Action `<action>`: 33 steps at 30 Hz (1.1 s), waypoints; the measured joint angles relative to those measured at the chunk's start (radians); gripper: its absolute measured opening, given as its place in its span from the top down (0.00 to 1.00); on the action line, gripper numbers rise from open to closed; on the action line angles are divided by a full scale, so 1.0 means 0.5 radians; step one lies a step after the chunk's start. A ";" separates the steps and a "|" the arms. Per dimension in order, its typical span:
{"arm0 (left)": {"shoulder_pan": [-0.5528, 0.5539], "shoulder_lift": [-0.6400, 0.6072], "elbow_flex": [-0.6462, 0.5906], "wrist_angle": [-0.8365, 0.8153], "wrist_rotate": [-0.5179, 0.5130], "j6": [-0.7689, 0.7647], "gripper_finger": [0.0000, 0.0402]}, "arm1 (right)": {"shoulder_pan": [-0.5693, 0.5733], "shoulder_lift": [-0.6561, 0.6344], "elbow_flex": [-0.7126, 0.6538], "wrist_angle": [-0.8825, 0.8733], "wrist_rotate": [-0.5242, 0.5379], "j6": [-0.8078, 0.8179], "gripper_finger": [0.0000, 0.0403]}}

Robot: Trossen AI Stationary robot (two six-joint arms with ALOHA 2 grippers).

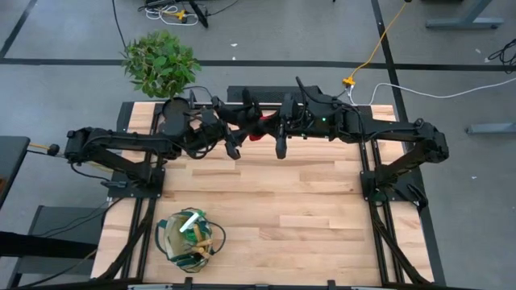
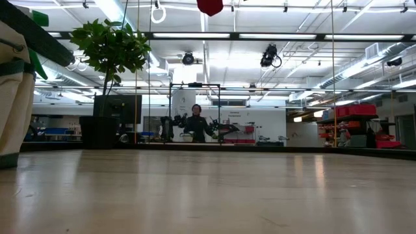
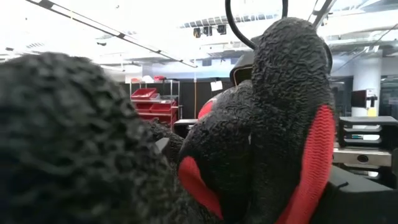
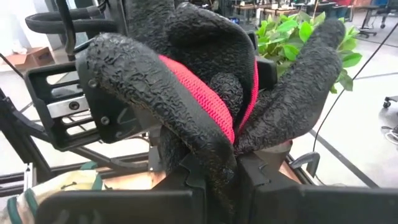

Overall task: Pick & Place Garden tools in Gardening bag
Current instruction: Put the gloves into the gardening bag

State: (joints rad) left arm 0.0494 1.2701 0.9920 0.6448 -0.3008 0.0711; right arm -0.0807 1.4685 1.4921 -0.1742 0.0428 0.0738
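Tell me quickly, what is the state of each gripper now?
Left gripper: open, beside the glove, not gripping it.
Right gripper: shut on the glove, held above the table.

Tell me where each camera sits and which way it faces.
High: above the table, looking straight down; both arms meet at the far edge.
Low: at tabletop height, looking level into the room; the glove dangles at top.
Left wrist: on the left arm, filled by the glove.
Right wrist: on the right arm; the right pincer pinches the glove.
Shared: plant and bag in high, low and right wrist views.
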 joint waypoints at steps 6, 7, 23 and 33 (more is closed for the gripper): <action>0.000 -0.001 0.000 0.026 0.000 0.002 0.42 | -0.001 0.000 0.000 -0.007 -0.004 -0.010 0.91; 0.000 -0.001 0.000 0.024 0.000 0.002 0.44 | -0.001 0.000 0.000 -0.009 -0.004 -0.012 0.91; 0.000 -0.001 0.000 0.022 0.000 0.008 0.71 | -0.002 -0.001 0.000 -0.011 -0.004 -0.015 0.91; -0.001 -0.001 0.000 0.020 0.067 0.006 0.88 | -0.001 -0.001 0.000 -0.011 -0.021 -0.013 0.91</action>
State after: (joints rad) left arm 0.0490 1.2697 0.9920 0.6550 -0.2671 0.0744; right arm -0.0811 1.4681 1.4921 -0.1799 0.0324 0.0673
